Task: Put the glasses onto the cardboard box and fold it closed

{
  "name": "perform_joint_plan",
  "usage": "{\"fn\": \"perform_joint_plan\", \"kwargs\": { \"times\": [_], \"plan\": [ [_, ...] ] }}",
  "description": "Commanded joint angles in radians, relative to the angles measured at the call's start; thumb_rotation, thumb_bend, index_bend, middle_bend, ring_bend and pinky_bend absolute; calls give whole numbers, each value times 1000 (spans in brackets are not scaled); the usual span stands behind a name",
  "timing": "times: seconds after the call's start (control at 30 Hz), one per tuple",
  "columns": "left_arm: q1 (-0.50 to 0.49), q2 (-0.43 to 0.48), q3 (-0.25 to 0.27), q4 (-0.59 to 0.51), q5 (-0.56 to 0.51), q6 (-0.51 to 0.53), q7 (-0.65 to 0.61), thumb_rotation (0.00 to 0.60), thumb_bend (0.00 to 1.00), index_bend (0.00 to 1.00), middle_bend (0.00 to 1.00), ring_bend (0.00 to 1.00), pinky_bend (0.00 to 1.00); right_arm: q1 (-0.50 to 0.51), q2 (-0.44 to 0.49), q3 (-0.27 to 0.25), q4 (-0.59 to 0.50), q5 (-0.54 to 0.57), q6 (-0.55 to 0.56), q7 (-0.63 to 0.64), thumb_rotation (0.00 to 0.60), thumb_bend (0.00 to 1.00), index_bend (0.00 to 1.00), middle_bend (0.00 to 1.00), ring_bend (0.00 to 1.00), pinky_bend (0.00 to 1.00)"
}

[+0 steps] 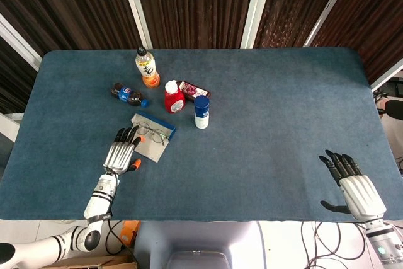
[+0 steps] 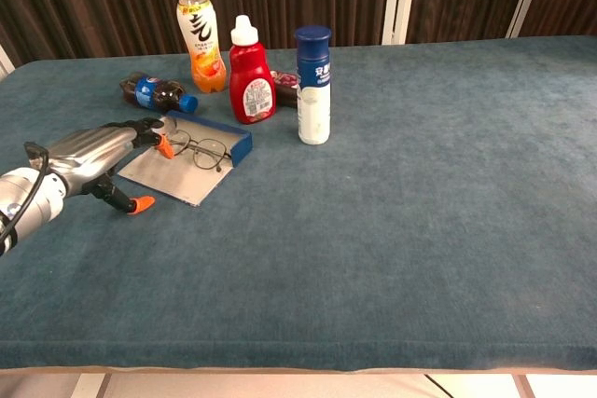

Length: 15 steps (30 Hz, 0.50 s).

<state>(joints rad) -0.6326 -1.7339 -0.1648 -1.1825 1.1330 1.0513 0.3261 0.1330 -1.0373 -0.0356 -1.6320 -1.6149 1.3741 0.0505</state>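
Note:
A pair of thin wire-rimmed glasses (image 1: pixel 153 132) (image 2: pixel 198 148) lies on a flat grey cardboard box (image 1: pixel 148 145) (image 2: pixel 166 175) with a blue raised edge at its far side. My left hand (image 1: pixel 121 152) (image 2: pixel 96 152) sits at the box's near-left corner, fingers spread and stretched toward the glasses, one orange fingertip near the frame, holding nothing. My right hand (image 1: pixel 354 185) hovers open near the table's front right corner, seen only in the head view.
Behind the box stand an orange drink bottle (image 2: pixel 201 33), a red sauce bottle (image 2: pixel 250 71) and a white bottle with a blue cap (image 2: pixel 313 84). A small cola bottle (image 2: pixel 155 94) lies on its side to the left. A dark red packet (image 1: pixel 192 89) lies behind the red bottle.

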Motion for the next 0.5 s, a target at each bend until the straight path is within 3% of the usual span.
{"fn": "perform_joint_plan", "kwargs": {
  "times": [0.03,0.5],
  "plan": [
    [-6,-16,-8,19,-1,-4,-6,600,284,304,0,0,0,0,0,1,0,0,2,1,600,252,0,0,0,0],
    [-20,-66,-34,94,-30,-32,7,600,291,369,0,0,0,-1,2,3,2,4,5,5,600,252,0,0,0,0]
  ]
}}
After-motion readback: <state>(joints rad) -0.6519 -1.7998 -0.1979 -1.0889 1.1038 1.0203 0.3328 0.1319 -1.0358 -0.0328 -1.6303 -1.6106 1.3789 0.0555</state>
